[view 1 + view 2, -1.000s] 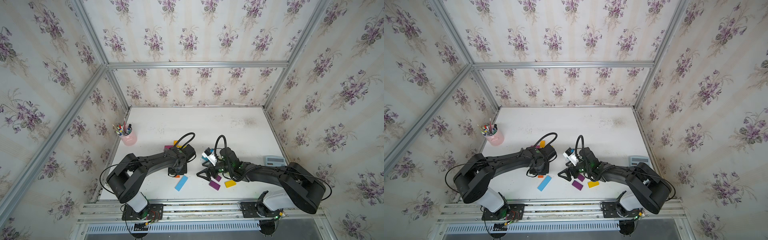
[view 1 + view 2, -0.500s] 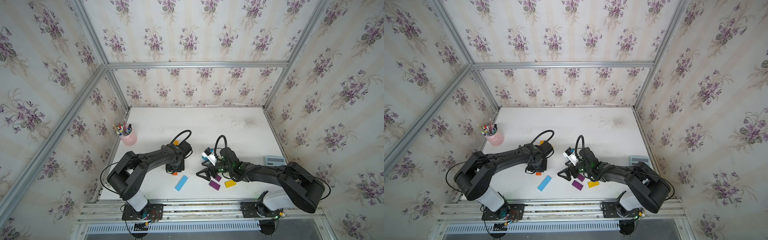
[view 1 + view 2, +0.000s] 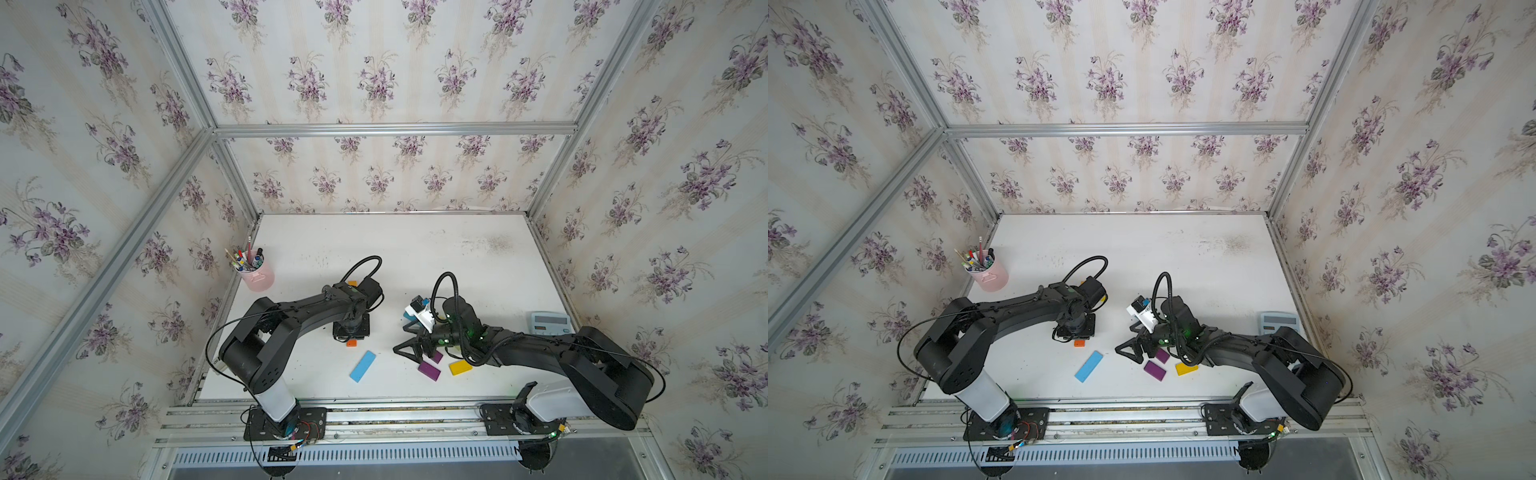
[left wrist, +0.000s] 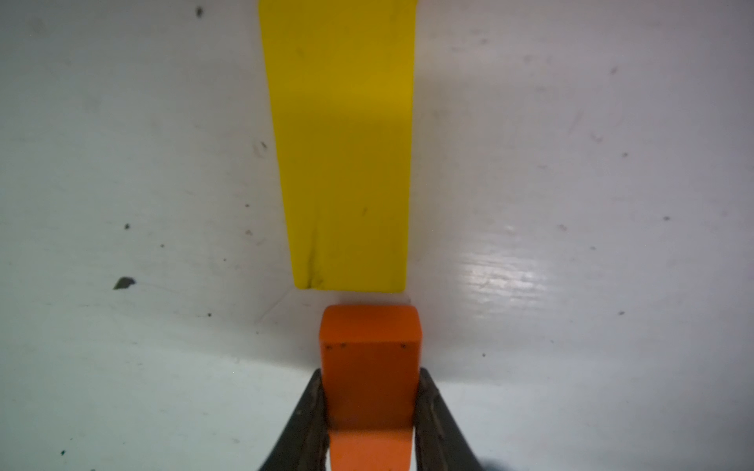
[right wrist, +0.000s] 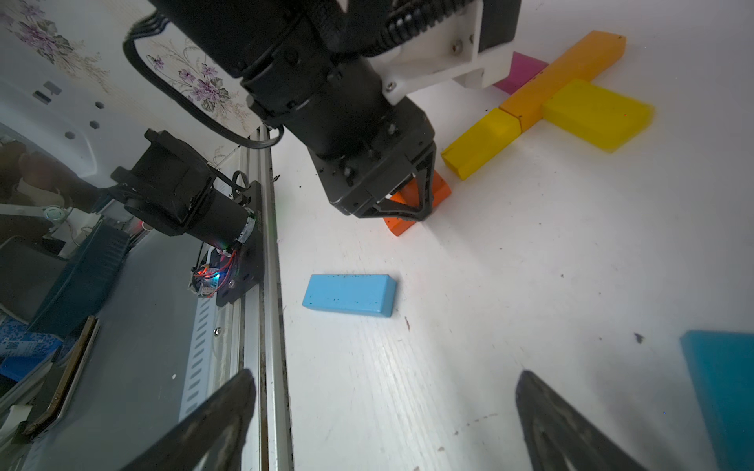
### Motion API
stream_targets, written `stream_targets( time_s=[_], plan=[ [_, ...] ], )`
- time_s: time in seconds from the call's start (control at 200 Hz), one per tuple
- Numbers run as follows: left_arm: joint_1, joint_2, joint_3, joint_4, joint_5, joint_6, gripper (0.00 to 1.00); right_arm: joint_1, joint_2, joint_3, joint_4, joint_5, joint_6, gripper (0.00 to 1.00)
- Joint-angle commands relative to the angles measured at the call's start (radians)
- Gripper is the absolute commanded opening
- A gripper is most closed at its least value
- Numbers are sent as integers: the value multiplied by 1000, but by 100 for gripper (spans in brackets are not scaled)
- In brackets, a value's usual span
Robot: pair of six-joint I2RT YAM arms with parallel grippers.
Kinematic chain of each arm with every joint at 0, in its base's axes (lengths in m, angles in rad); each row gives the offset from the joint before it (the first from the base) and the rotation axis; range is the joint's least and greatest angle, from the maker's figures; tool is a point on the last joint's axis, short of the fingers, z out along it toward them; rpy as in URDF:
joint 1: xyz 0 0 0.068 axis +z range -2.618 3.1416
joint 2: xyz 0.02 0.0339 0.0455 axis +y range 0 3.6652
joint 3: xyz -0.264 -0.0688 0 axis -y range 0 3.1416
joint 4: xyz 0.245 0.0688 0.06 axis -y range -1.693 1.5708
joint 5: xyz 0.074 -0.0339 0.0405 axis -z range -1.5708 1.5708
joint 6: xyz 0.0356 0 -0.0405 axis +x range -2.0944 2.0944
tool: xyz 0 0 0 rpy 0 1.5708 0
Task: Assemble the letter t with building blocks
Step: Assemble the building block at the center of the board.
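Observation:
My left gripper [image 4: 370, 379] is shut on a short orange block [image 4: 369, 354], held low over the table just short of the end of a yellow block [image 4: 342, 142], with a narrow gap between them. In the right wrist view that yellow block [image 5: 481, 140] continues a long orange block [image 5: 567, 73], with a wide yellow block [image 5: 595, 114] and a pink block [image 5: 520, 71] on either side: part of the letter t. In both top views my left arm hides most of this shape. My right gripper [image 3: 409, 351] stands open and empty near the table.
Loose blocks lie near the front: a blue one [image 3: 363, 365], a purple one [image 3: 429, 370] and a yellow one [image 3: 459, 367]. A teal block [image 5: 722, 387] lies beside my right gripper. A pink cup [image 3: 257, 274] of pens stands at the left, a calculator [image 3: 550, 323] at the right.
My left gripper has shifted slightly toward the back with the orange block in it, nearer the yellow block's end. The right arm has not moved.

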Motion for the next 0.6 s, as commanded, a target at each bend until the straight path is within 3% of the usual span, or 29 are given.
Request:
stream_targets(
  time_s=[0.0, 0.595],
  plan=[
    [10, 4, 4, -4, 5, 7, 21, 8, 0, 0, 40, -3, -12, 99],
    [38, 16, 10, -7, 10, 26, 22, 23, 15, 3, 39, 4, -20, 99]
  ],
)
